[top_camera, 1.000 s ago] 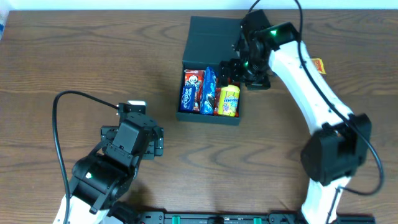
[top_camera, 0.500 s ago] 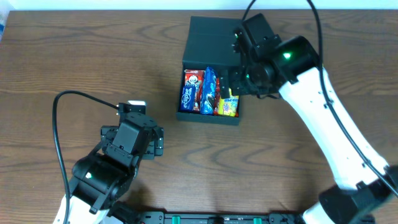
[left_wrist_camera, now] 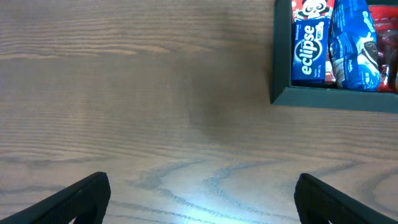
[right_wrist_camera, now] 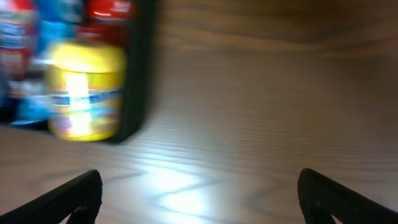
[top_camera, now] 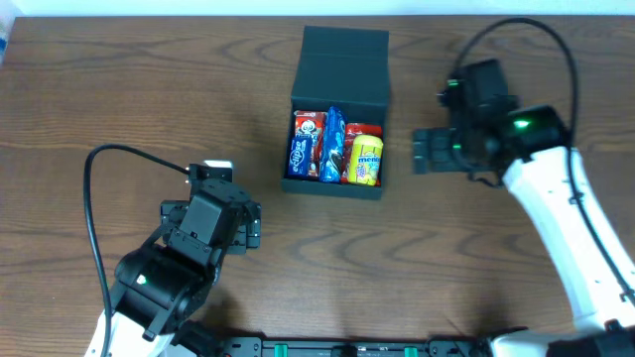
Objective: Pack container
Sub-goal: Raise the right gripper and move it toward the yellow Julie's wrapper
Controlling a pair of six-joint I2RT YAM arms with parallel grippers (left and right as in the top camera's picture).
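Table (top_camera: pixel 149 89): carries the container (top_camera: pixel 332 188) at back centre, with its lid (top_camera: pixel 344 59) folded away and the tray open and filled with snacks.

Right gripper (top_camera: pixel 419 151): has pulled back from over the tray's right side to the bare table just beside it. Its fingers are spread wide and hold nothing.

Left gripper (top_camera: pixel 253 226): unmoved at front left, fingers spread and empty.

Tub (top_camera: pixel 367 162): partly covered a moment ago, now in full view in the tray's right corner. That placement looks finished; the lid is not yet shut.

Views:
- Only the overhead view shows the lid.
- The left wrist view alone makes the eclipse packet (left_wrist_camera: pixel 309 53) readable.
- The right wrist view is blurred and shows the tub against the right wall.
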